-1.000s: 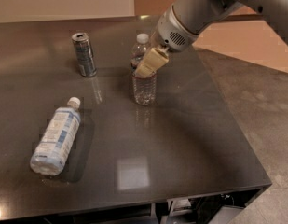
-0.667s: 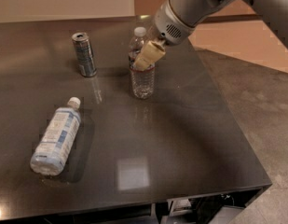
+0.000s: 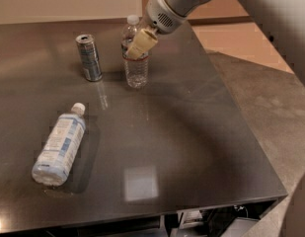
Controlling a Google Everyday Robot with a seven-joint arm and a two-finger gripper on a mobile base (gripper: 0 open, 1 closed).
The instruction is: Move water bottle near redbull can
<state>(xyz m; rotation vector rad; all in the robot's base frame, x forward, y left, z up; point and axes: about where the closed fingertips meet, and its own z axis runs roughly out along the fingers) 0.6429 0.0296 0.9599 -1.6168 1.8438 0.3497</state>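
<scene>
My gripper (image 3: 140, 44) holds the water bottle (image 3: 136, 70) around its middle; the bottle stands straight up on the table (image 3: 201, 132); the can (image 3: 89, 58) stands near it, not touching; I think a small slide toward the can would do.

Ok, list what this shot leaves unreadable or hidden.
Camera view only:
- Water bottle, middle part: covered by the gripper in front of it.
- Redbull can, print: too small to read.
- Lying bottle, label text: blurred.
- Robot arm: cut off by the top and right edges.
</scene>
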